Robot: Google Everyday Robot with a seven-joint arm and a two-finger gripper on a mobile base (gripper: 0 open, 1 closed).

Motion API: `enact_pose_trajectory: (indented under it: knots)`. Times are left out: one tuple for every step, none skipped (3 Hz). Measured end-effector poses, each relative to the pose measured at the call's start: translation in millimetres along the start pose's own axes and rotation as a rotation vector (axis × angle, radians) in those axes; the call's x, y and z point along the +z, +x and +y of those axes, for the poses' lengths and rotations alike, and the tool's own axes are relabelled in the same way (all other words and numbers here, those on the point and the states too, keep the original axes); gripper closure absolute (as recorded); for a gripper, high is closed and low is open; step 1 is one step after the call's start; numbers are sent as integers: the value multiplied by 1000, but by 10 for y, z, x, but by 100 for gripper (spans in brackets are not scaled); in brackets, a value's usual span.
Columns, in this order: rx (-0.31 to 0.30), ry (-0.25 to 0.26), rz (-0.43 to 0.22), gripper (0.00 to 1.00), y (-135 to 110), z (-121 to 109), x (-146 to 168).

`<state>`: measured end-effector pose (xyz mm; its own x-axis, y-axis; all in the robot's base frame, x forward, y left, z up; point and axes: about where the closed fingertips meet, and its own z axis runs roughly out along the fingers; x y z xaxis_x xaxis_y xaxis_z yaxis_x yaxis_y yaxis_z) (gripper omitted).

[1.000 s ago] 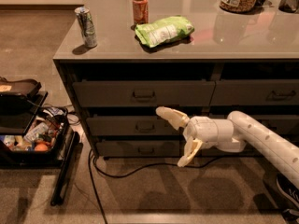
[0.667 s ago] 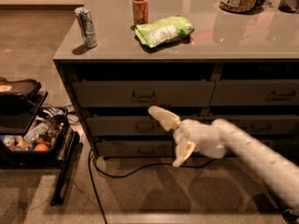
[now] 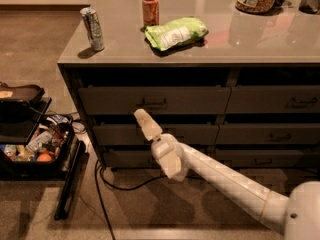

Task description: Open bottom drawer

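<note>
Carpeted floor point(image 3: 150, 211) open before cabinet point(image 3: 125, 59), bottom drawer point(image 3: 126, 158) shut flush at its base, gripper point(image 3: 157, 145) spread wide, empty, just before the drawer fronts

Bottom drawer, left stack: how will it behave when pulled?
The bottom drawer probably slides straight out, being one of a closed stack. Its low front suggests little weight. The gripper hangs open in front of it.
</note>
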<state>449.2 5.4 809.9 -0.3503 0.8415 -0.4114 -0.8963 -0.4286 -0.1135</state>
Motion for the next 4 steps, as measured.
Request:
enact_pose_trajectory:
  knots:
    - [-30,51,130,0,-43,2,7]
    - [-33,53,144,0,-46,0,22]
    - [0,105,281,0,87,-34,-43]
    - [0,105,281,0,87,-34,-43]
